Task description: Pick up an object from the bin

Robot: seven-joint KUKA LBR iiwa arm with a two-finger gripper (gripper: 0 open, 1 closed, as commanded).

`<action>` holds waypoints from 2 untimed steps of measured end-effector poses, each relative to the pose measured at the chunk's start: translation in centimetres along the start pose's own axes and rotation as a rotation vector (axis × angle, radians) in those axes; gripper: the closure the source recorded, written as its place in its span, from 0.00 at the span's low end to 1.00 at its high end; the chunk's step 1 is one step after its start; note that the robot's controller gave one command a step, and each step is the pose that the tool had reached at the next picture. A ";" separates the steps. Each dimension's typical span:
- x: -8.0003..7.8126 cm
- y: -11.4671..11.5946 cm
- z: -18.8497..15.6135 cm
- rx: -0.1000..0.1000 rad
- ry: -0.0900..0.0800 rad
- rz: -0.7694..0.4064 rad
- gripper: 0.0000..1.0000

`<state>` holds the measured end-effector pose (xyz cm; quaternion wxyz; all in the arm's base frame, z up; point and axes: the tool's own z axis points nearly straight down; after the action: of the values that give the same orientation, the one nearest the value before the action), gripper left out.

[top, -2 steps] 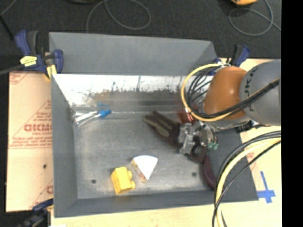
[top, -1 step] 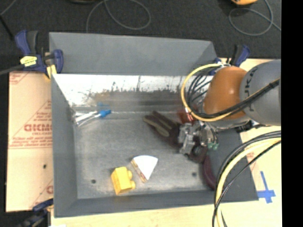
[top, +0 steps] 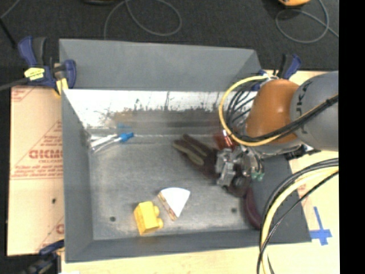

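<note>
Olive-brown oblong thing — beside hand

The grey arm reaches in across the right edge of the bin. Its wrist sits under an orange cover looped with yellow and black cables. The tool points down, low beside the right wall.

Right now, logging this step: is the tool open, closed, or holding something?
Tool: cannot be told; it is at the right of the bin, beside a dark object.
</note>
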<state>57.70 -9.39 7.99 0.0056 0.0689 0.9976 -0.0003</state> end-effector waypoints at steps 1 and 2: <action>0.0 0.0 -1.5 0.000 0.001 0.000 1.00; -0.2 0.0 -2.8 0.000 -0.005 -0.001 1.00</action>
<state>57.82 -9.42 10.81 0.0079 0.0686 0.9976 -0.0005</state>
